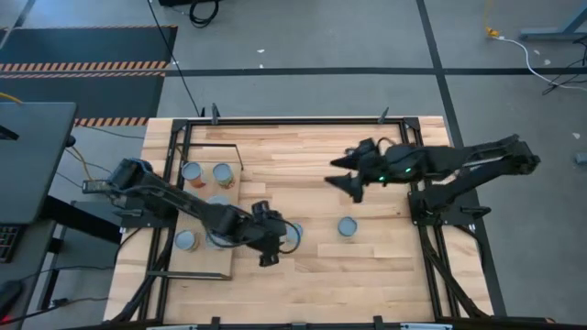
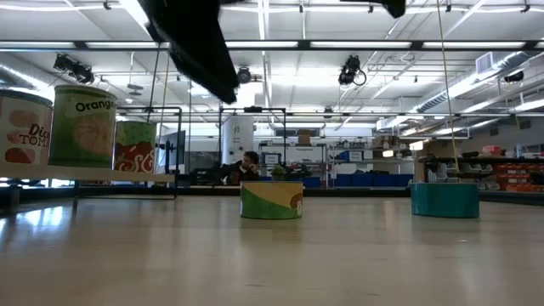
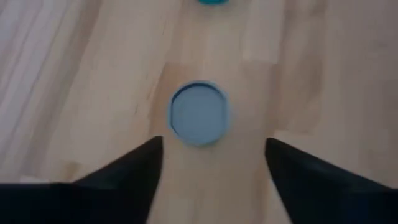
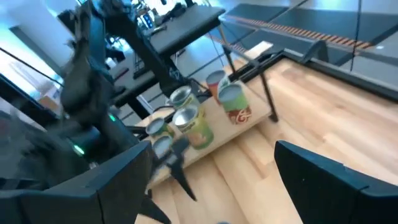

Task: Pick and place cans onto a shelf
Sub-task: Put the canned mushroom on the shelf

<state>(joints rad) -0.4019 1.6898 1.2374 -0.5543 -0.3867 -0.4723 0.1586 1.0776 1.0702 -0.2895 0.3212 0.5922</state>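
**Left gripper poised above a loose can**

Spread wide, the left gripper (image 3: 211, 171) hangs over a blue-topped can (image 3: 199, 113) just right of the shelf (image 1: 209, 266). Another can (image 1: 347, 226) stands farther right. Right gripper (image 1: 347, 174) hovers open, mid-table, empty.

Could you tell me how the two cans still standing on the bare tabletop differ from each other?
The nearer can wears a yellow-green label; the farther can looks plain teal. The left end effector, open, hovers over the labelled can; the teal can stands alone, with the right end effector away from it. Both stand upright, off the shelf.
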